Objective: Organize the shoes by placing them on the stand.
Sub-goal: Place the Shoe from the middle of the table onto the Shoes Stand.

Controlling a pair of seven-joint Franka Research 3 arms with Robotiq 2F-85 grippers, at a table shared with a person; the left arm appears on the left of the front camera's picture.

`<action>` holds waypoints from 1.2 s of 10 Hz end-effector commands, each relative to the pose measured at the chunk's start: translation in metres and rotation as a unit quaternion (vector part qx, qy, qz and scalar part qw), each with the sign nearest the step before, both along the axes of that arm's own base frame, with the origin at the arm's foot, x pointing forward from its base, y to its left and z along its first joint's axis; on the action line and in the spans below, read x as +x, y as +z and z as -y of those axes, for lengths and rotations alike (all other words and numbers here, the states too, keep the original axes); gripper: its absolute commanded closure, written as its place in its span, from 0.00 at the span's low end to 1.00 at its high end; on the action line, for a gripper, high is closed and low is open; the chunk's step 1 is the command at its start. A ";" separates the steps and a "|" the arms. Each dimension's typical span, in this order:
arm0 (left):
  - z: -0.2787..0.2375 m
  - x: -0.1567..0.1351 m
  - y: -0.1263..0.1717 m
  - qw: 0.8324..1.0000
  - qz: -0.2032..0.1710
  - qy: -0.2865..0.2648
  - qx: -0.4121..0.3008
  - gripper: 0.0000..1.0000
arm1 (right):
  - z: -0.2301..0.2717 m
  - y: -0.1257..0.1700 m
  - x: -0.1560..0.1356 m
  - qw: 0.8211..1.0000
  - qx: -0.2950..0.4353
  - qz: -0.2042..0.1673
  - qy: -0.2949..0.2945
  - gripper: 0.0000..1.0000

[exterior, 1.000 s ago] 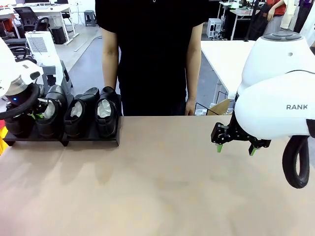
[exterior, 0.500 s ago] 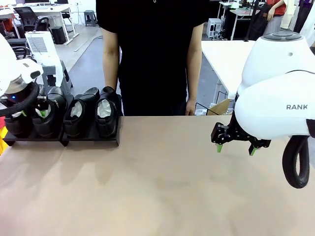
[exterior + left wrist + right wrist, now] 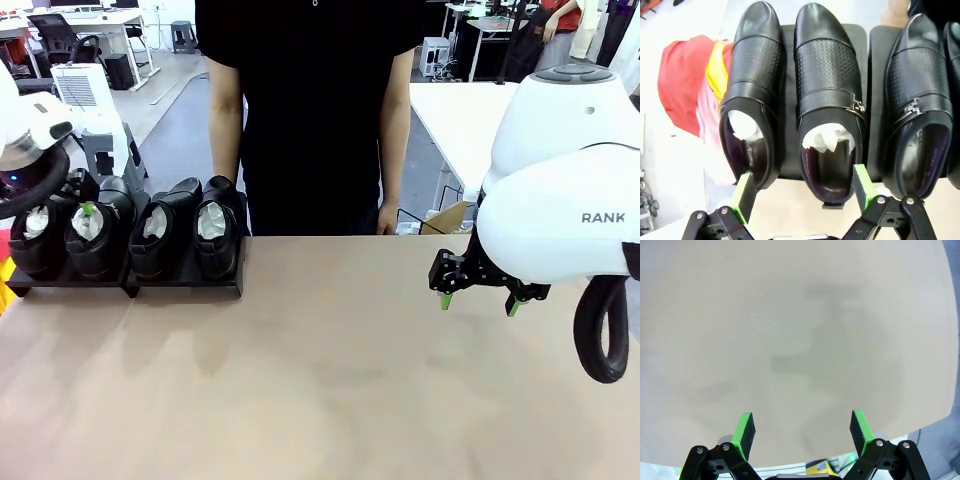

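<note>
Several glossy black shoes with white paper inside stand side by side on the low black stand [image 3: 180,286] at the table's far left: the leftmost shoe [image 3: 35,242], a second shoe [image 3: 92,245], a third [image 3: 155,236] and a fourth [image 3: 216,236]. My left gripper [image 3: 66,208] hangs open just above the two left shoes, holding nothing. In the left wrist view its fingers straddle the heel of the second shoe [image 3: 827,75], beside the leftmost shoe [image 3: 755,75] on the stand [image 3: 856,37]. My right gripper [image 3: 478,303] hovers open over bare table at the right, seen from its wrist as an open right gripper [image 3: 802,432].
A person [image 3: 310,110] in black stands at the far edge, one hand [image 3: 222,186] behind the fourth shoe. A red and yellow thing [image 3: 685,85] lies beyond the stand's outer end. The tan tabletop [image 3: 320,380] is free from the stand rightwards.
My left gripper has opened, let go of the second shoe on the stand and lifted a little. The right arm has not moved.
</note>
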State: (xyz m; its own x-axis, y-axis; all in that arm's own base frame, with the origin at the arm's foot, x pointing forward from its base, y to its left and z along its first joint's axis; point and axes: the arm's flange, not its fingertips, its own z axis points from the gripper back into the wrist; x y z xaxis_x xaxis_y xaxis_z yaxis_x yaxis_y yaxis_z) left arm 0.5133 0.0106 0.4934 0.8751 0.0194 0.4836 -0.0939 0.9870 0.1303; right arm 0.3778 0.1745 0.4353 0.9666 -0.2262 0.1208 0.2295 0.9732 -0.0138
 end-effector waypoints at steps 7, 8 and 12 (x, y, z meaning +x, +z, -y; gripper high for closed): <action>0.000 -0.007 0.005 1.000 0.004 0.001 0.000 0.00 | 0.002 0.004 0.002 1.000 -0.002 0.001 0.008 0.00; 0.000 -0.007 0.005 1.000 0.004 0.001 0.000 0.00 | 0.002 0.004 0.002 1.000 -0.002 0.001 0.008 0.00; 0.000 -0.007 0.005 1.000 0.004 0.001 0.000 0.00 | 0.002 0.004 0.002 1.000 -0.002 0.001 0.008 0.00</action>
